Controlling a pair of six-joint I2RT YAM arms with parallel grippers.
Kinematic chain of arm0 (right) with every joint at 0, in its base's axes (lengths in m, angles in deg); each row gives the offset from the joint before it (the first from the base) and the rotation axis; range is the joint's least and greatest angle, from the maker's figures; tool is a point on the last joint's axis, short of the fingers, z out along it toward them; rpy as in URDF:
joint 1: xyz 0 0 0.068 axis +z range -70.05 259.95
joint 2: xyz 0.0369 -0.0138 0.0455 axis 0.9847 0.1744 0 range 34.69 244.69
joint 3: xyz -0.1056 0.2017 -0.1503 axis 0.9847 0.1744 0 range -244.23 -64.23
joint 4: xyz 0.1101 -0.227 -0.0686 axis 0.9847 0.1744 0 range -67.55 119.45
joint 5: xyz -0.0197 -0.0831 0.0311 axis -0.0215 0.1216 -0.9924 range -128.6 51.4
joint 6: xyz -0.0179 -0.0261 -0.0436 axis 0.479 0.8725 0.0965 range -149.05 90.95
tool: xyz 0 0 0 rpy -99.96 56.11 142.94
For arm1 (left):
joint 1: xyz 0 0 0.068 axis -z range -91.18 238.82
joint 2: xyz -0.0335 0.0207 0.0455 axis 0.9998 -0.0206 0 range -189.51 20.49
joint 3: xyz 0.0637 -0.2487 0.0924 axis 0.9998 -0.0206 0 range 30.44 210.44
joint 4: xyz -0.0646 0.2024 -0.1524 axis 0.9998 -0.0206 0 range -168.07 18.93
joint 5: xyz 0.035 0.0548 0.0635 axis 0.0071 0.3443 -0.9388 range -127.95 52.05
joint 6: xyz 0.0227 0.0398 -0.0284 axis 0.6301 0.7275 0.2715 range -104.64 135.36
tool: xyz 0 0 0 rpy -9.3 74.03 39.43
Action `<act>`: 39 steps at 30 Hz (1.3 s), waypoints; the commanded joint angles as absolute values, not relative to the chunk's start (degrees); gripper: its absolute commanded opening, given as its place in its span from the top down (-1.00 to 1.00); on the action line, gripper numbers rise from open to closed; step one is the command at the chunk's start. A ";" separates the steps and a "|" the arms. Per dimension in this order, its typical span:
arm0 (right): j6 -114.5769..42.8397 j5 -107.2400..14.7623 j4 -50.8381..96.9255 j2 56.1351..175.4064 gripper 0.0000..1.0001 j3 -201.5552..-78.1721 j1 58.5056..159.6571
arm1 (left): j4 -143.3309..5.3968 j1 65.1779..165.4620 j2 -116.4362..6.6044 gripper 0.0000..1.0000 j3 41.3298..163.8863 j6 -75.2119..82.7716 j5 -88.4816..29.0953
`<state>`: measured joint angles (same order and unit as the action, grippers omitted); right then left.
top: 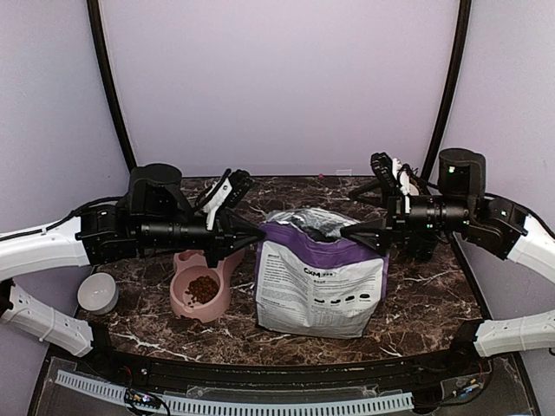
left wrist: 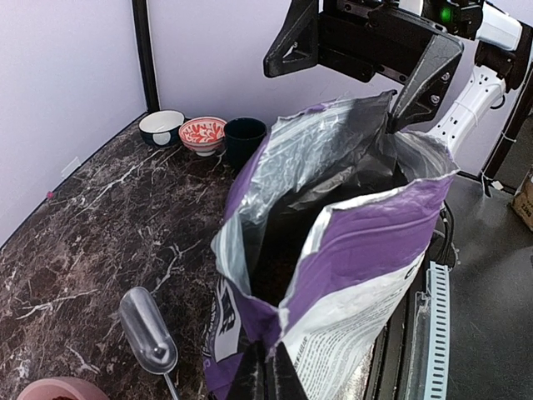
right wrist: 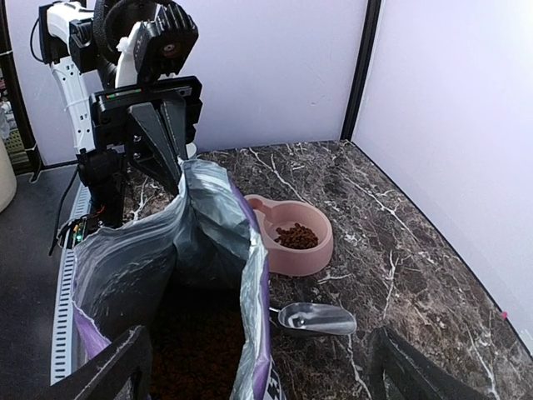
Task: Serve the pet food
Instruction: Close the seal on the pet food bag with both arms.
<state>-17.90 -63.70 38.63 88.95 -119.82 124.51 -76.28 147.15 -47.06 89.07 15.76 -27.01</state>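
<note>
Holding the bag (top: 319, 279) open: left fingers (left wrist: 279, 379) clenched on its rim, right fingers (right wrist: 117, 367) released (near the opposite rim). Next likely needs the scoop (right wrist: 316, 318), to add pet food (top: 201, 289).

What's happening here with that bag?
Two robot arms are working on an open purple-and-white pet food bag. The left gripper is shut on one edge of its mouth; the right gripper is open at the opposite edge. Some brown kibble sits in the pink bowl, and a clear plastic scoop lies on the marble table.

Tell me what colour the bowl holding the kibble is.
The bowl is pink; clearest in the right wrist view.
</note>
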 commanded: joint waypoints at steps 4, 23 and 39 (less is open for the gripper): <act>-13.01 -66.63 35.09 90.26 -0.79 -118.02 124.19 | -71.69 146.74 -43.90 1.00 88.22 15.64 -25.58; -18.09 -70.70 29.26 86.95 -0.67 -114.32 124.29 | -71.70 146.74 -44.46 1.00 88.39 15.01 -27.13; -19.94 -66.85 40.90 76.15 -0.58 -108.08 124.23 | -71.66 146.74 -44.77 1.00 89.34 14.68 -27.09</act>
